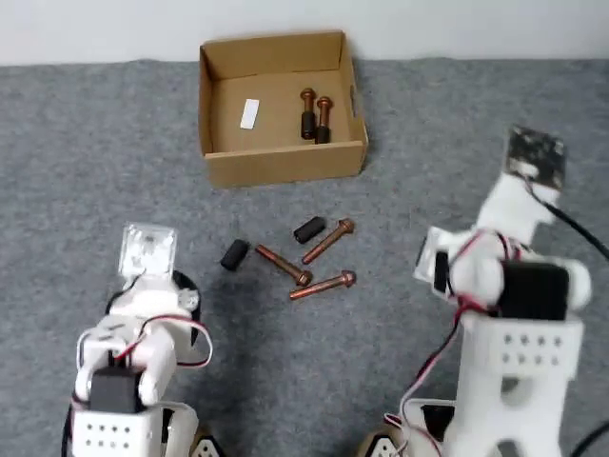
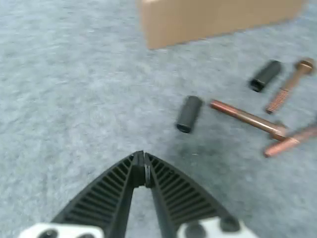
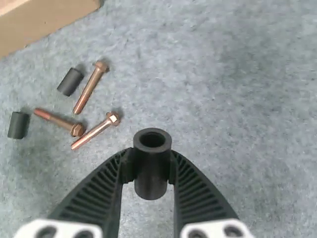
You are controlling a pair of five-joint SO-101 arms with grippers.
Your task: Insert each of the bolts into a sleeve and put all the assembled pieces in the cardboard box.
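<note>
Your right end effector (image 3: 150, 158) is clenched on a sleeve (image 3: 150, 181), its bore facing the wrist camera. Your left end effector (image 2: 143, 169) is closed on nothing, over the bench (image 2: 59, 99). Risk: if you push a bolt in off-axis, it could tilt the sleeve or pop it from the grip. Both arms sit back from the parts, wrists pitched down. Beyond lie three bolts (image 1: 282, 265) and two loose sleeves (image 1: 234, 254), which a careless pass could set rolling. Farthest, the box (image 1: 285, 164) holds two assembled pieces (image 1: 308, 114).
</note>
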